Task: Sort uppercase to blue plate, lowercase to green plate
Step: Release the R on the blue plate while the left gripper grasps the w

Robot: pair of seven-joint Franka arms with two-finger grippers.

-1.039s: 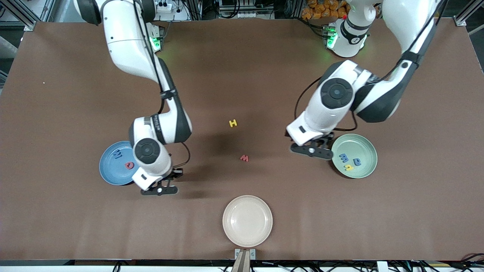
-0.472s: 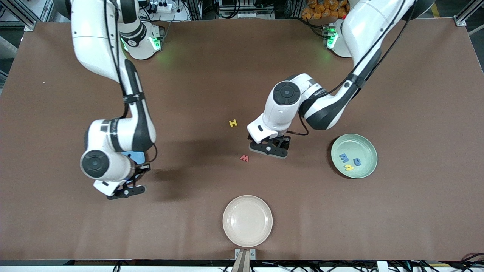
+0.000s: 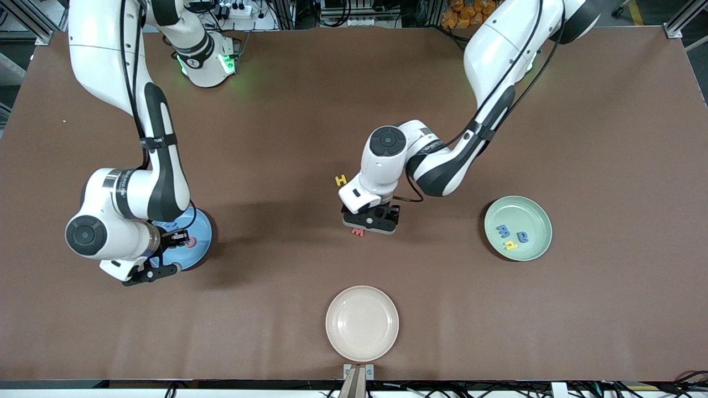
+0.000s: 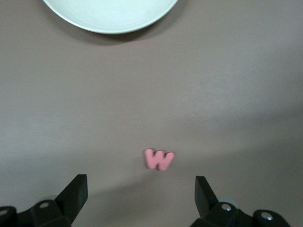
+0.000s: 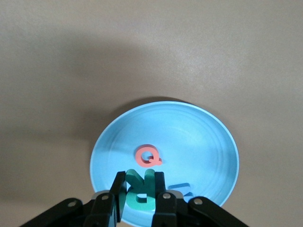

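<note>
My right gripper (image 5: 140, 187) is shut on a teal R (image 5: 142, 193) and hangs low over the blue plate (image 5: 203, 137). A red Q (image 5: 148, 155) and a blue zigzag letter (image 5: 182, 190) lie in that plate (image 3: 202, 232). My left gripper (image 4: 141, 194) is open well above the table, and the red w (image 4: 159, 159) lies flat between and slightly ahead of its fingertips. In the front view this gripper (image 3: 371, 220) half covers the w (image 3: 358, 232). A yellow H (image 3: 341, 179) lies on the table, farther from the front camera than the w. The green plate (image 3: 534, 213) holds a blue m (image 3: 502, 230), a yellow hooked letter (image 3: 510, 245) and a blue a (image 3: 522, 237).
A cream plate (image 3: 362, 323) sits near the table's front edge, nearer the camera than the w; its rim (image 4: 111, 19) shows in the left wrist view. Brown table cover lies bare around the letters.
The right gripper carried the teal R toward the right arm's end, to over the blue plate. The left gripper swung from beside the green plate to over the red w, still open.
</note>
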